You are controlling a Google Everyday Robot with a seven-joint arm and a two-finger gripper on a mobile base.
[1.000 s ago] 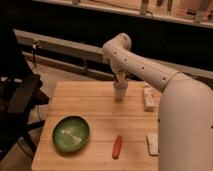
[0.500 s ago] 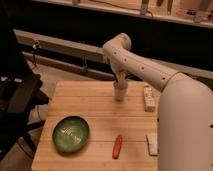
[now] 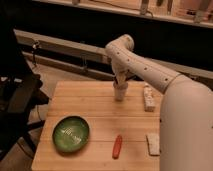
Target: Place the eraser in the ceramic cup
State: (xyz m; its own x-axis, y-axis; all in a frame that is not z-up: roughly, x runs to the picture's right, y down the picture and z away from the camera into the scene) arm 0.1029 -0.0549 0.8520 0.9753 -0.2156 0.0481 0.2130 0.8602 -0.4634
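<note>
A pale ceramic cup point(image 3: 120, 92) stands upright near the back middle of the wooden table point(image 3: 95, 105). My gripper point(image 3: 120, 82) hangs straight down from the white arm point(image 3: 131, 59), right over the cup's mouth, with its tip at or just inside the rim. I cannot make out an eraser in the gripper; the gripper and the cup hide that spot.
A green bowl point(image 3: 71, 133) sits at the front left. A red-orange elongated item point(image 3: 117, 146) lies at the front middle. A small white block point(image 3: 153, 143) lies at the front right and a long white object point(image 3: 148, 97) to the cup's right. The robot's white body point(image 3: 186, 130) covers the right side.
</note>
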